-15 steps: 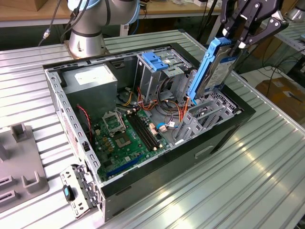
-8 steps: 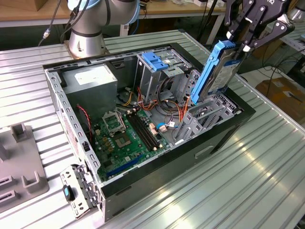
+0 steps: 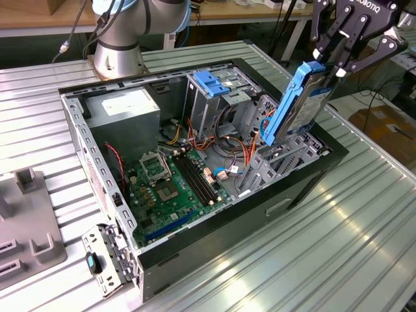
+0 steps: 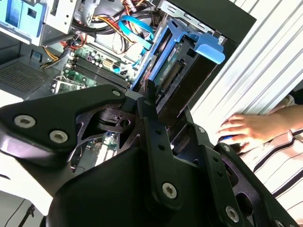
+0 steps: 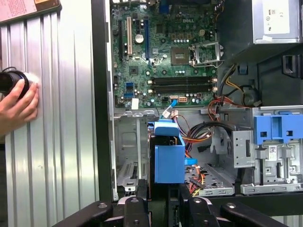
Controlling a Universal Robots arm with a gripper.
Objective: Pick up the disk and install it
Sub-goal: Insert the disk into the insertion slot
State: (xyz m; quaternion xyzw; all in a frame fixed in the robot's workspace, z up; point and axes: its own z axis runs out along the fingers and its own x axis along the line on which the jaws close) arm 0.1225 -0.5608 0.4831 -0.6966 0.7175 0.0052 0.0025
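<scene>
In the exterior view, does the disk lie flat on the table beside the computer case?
No, the gripper holds the disk tilted steeply, its upper end well above the computer case.

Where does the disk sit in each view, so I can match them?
Exterior view: disk tilted in the gripper, above the computer case at the exterior view's right.
Second wrist view: disk just beyond the gripper, over the computer case.
First wrist view: disk end-on ahead of the gripper.
Shared landmark: green motherboard.

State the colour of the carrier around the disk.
Bright blue; the disk itself is silver-grey. Clearest in the exterior view.
</scene>
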